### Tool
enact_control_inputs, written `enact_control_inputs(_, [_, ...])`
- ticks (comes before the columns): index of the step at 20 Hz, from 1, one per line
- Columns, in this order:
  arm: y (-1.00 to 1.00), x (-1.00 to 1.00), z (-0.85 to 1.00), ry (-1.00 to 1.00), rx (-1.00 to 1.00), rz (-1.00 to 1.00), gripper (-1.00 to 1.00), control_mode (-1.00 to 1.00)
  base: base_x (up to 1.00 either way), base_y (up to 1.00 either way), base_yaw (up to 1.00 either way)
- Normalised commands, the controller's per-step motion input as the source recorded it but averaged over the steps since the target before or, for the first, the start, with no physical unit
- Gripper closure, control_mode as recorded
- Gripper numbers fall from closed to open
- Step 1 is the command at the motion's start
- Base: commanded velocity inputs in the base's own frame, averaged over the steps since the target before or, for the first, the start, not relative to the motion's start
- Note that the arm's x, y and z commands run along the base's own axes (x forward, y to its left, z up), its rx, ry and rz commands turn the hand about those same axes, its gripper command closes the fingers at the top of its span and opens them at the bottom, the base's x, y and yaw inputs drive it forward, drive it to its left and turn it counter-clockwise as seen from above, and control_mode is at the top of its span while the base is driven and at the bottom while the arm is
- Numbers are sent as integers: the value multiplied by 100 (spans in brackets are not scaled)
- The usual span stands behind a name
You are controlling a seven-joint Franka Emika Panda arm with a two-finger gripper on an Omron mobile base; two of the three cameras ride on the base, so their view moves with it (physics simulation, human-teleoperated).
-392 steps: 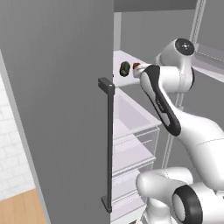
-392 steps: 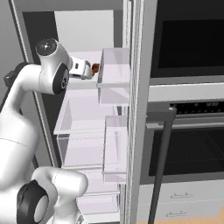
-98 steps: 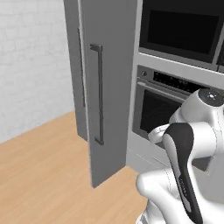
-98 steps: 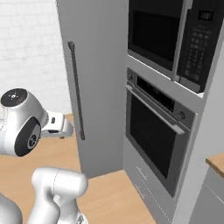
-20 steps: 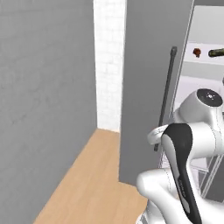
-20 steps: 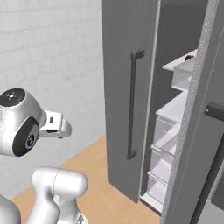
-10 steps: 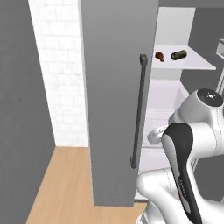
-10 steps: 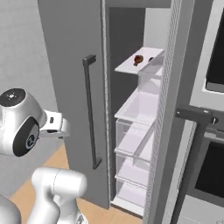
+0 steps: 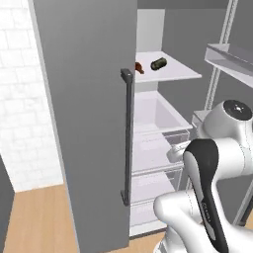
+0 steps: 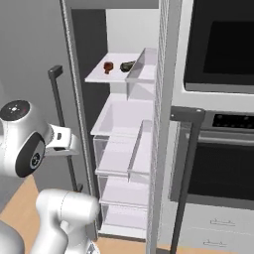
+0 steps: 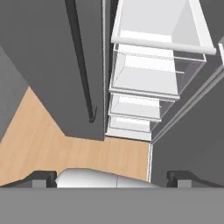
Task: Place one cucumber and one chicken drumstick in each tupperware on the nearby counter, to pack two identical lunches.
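Nearest, the gripper (image 11: 111, 175) hung with its jaws wide apart and nothing between them, aimed down at the floor before the open fridge (image 10: 126, 144). Farther in, toward twelve o'clock and higher, the drumstick (image 10: 107, 67) and dark cucumber (image 10: 127, 65) lay side by side on the upper shelf (image 10: 99, 77), the cucumber's long axis roughly crosswise. No writing was legible.

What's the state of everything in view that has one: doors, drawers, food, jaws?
Fridge door: swung open.
Upper shelf: holds two items, apart from each other.
Chicken drumstick: lying on the shelf.
Cucumber: lying on the shelf beside it.
Clear drawers: pushed in, nothing visible inside.
Oven door: closed.
Gripper: jaws wide open, holding nothing.
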Motion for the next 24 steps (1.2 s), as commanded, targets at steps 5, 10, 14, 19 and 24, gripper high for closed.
enact_control_inputs(5, [0, 0, 0, 0, 0, 0, -100, 100, 38, 7, -25])
enact_control_inputs(10, [0, 0, 0, 0, 0, 0, -100, 100, 34, -4, -10])
enact_control_inputs(14, [0, 0, 0, 0, 0, 0, -100, 100, 15, -28, -10])
enact_control_inputs(19, [0, 0, 0, 0, 0, 0, -100, 100, 7, -29, -5])
enact_control_inputs(24, [0, 0, 0, 0, 0, 0, -100, 100, 12, -28, -1])
